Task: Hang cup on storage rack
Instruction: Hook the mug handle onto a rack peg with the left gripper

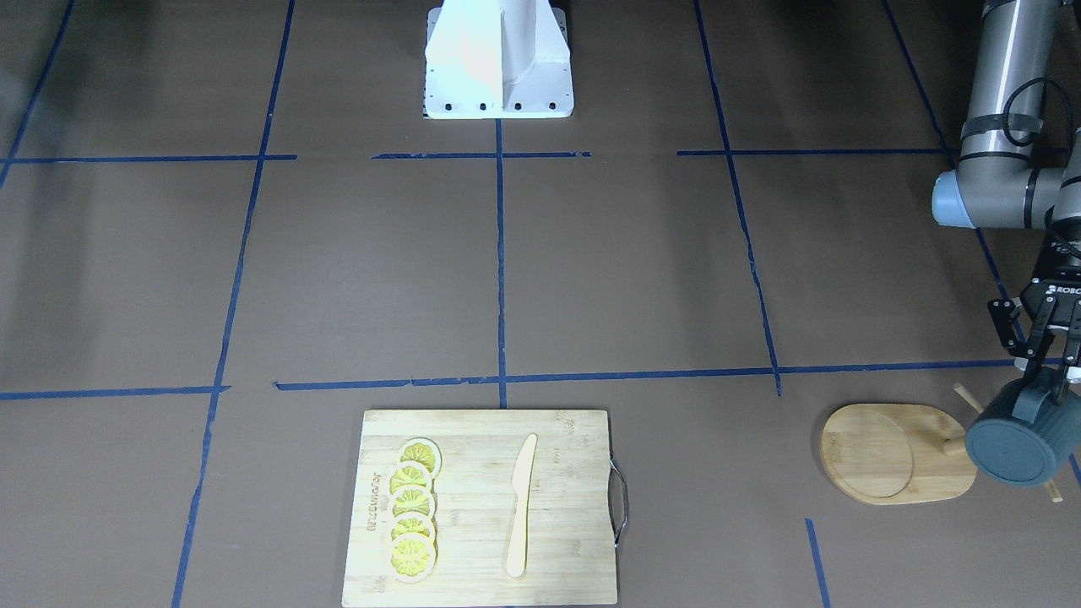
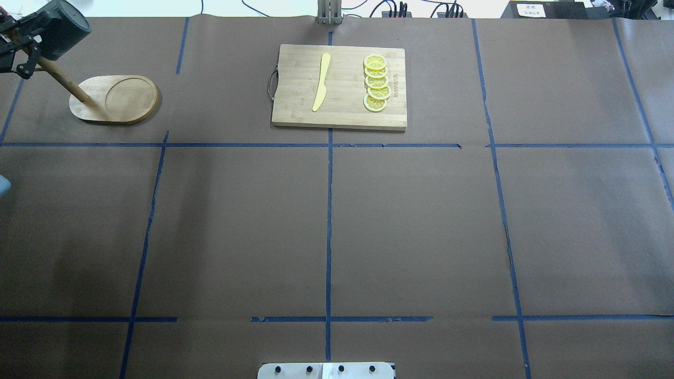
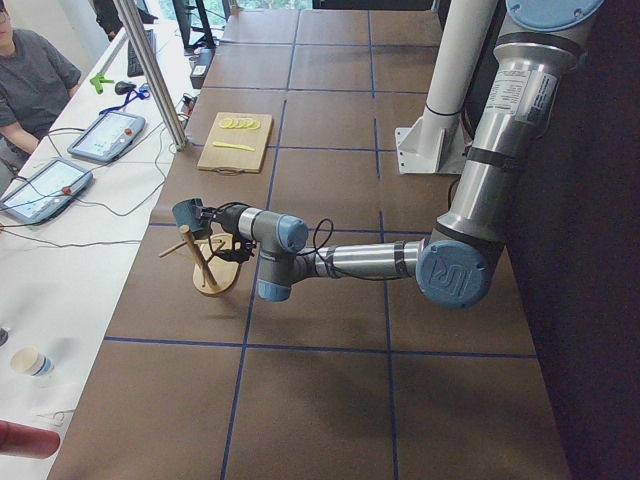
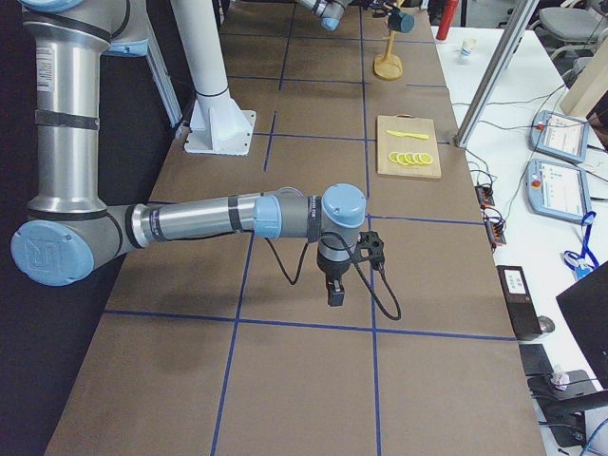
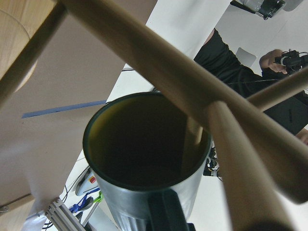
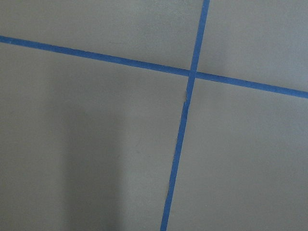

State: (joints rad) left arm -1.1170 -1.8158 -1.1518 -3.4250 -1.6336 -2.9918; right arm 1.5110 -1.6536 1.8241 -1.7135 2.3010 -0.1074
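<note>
1. Left claw point(image 1: 1044, 380) grips the cup point(image 1: 1013, 441) by its handle point(image 5: 163, 211), jaws closed tight on it; the cup lies on its side just below the fingertips.
2. Rack point(image 1: 895, 452) stands just below and beside the claw, its pegs point(image 5: 226, 144) crossing right before the cup's mouth.
3. Best done slowly, it seems: align the cup's mouth with a peg tip, slide it on, release once the weight rests.

Bamboo cutting board point(image 1: 473, 507) lies flat on the brown paper, its metal handle point(image 1: 623, 502) at 3 o'clock in the front-facing view. It carries five overlapping lemon slices point(image 1: 413, 512). A pale wooden knife point(image 1: 521, 505) lies at their 3 o'clock, apart.
</note>
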